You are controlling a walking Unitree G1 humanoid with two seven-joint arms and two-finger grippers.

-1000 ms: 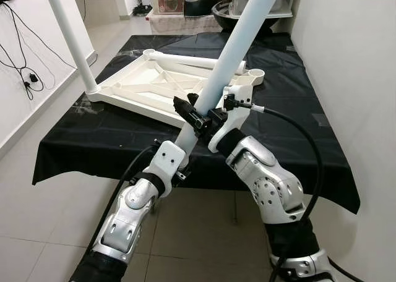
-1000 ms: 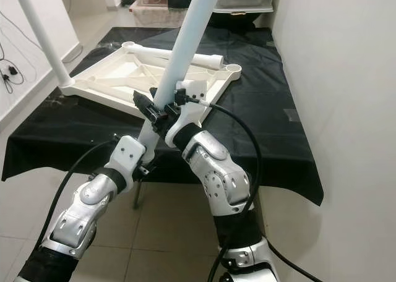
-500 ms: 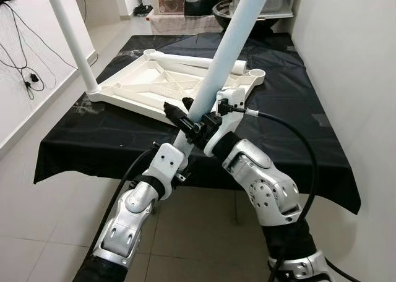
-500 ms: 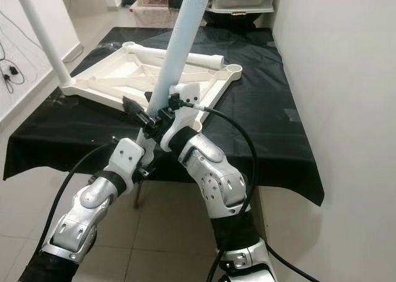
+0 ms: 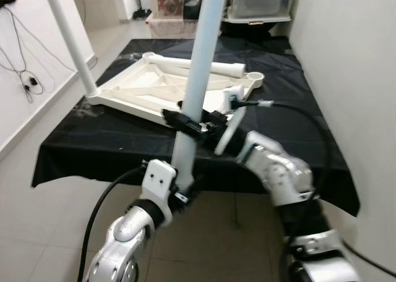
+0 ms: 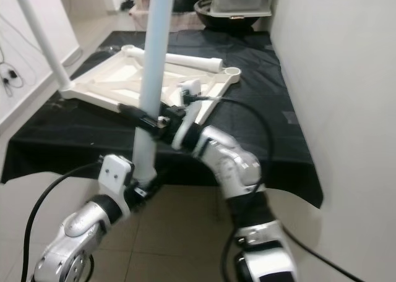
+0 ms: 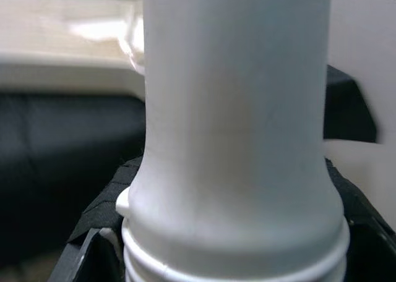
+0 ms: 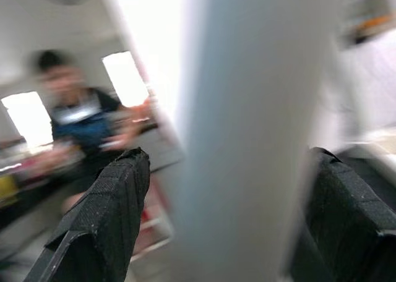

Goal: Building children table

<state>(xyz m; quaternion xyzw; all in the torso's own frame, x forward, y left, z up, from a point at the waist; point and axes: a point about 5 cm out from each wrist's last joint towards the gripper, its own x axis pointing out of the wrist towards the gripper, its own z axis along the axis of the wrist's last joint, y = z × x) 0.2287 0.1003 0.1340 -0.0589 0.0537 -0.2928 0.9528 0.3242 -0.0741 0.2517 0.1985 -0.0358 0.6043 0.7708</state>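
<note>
Nearest to you, the left gripper (image 5: pixel 180 192) has its fingers clamped on the lower end of the pale table leg (image 5: pixel 199 78), which stands almost upright before the table edge. A little higher, the right gripper (image 5: pixel 185 122) is also closed around the same leg. Behind them, the white table top (image 5: pixel 154 90) lies upside down on the black cloth (image 5: pixel 111 140), with one leg (image 5: pixel 71 44) already standing at its left corner.

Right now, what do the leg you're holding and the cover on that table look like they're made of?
The table leg looks like smooth white plastic: a moulded collar and ribbed end show at the left gripper. The table cover seems thin black plastic sheeting, slightly glossy and creased, though it could be cloth.
</note>
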